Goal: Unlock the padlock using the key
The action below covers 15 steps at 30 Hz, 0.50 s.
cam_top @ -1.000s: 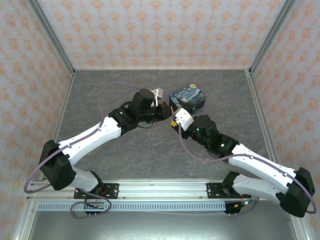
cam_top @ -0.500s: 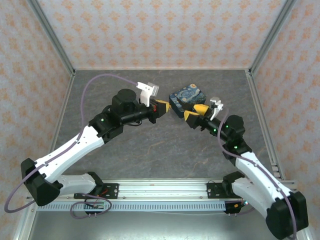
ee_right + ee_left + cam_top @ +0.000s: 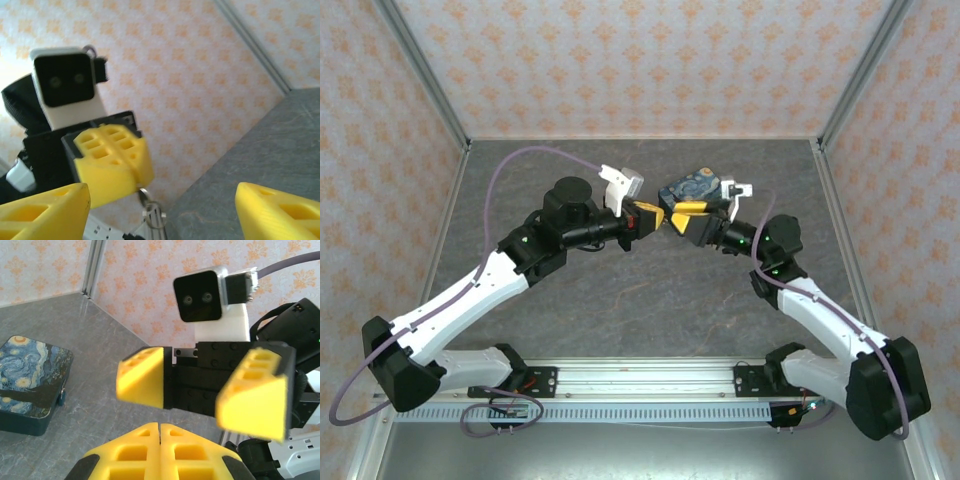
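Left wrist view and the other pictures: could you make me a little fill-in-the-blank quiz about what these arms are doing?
The left tool has its yellow fingers pressed ____. Facing it, the right tool stands ____, not shut. In the right wrist view, a small metal ____ dangles from the left tool's fingers. The painted box lies on a table whose colour is ____.
Missing words: together; open; ring; gray.

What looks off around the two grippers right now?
A small metal ring hangs loose from the shut left gripper, free to swing. The open right gripper faces it in mid-air. The box lies flat on the table; nothing looks spilled or damaged.
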### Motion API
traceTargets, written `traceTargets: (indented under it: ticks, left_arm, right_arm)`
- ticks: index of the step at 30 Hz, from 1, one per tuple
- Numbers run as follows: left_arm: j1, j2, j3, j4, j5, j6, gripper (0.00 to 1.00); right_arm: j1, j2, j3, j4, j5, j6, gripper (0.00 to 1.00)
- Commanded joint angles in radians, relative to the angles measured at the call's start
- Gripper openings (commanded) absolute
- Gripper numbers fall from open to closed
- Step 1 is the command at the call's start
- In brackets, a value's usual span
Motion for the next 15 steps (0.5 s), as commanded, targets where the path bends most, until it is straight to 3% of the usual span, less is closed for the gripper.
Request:
traceTargets:
  ticks: [1, 15]
  left_arm:
    - [0.001, 0.002, 0.032, 0.024, 0.017, 0.017, 0.00]
    - [0.001, 0.006, 0.034, 0.022, 0.010, 0.011, 0.00]
  right_arm:
    - [0.024, -0.009, 0.030, -0.023, -0.041, -0.055, 0.73]
    - [0.042, 0.013, 0.059, -0.074, -0.047, -0.096, 0.54]
